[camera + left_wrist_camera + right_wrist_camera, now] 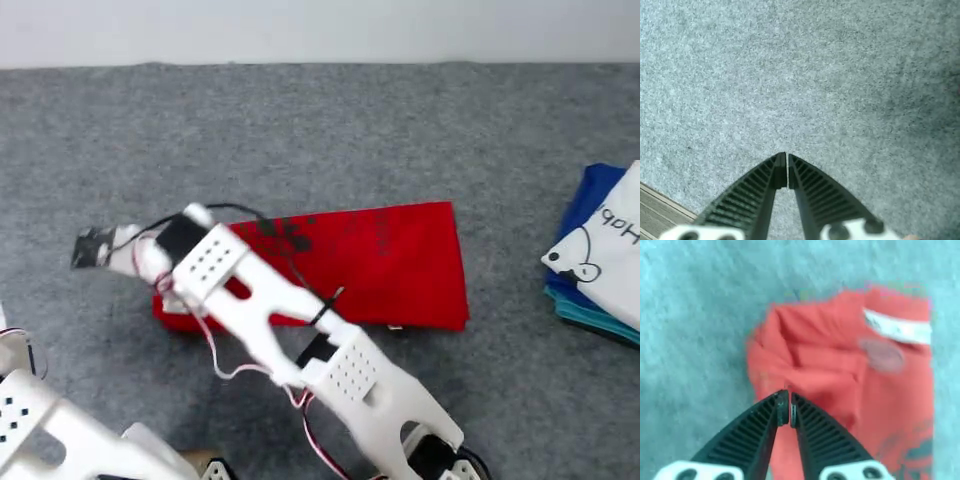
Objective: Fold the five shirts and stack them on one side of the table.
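The red shirt [390, 260] lies on the grey table [300, 130] as a long, half-folded strip. The next fold will likely go best if both layers at its bunched collar end are taken cleanly and carried level toward its far end, edges matched. The right gripper [785, 407] sits at that collar end, jaws together — whether cloth is pinched between them I cannot tell — while the left gripper [787, 170] is off the shirt, jaws together and empty.

Black letters are seen on the white shirt [608, 258] at right. Print on the red shirt [400, 262] cannot be read.
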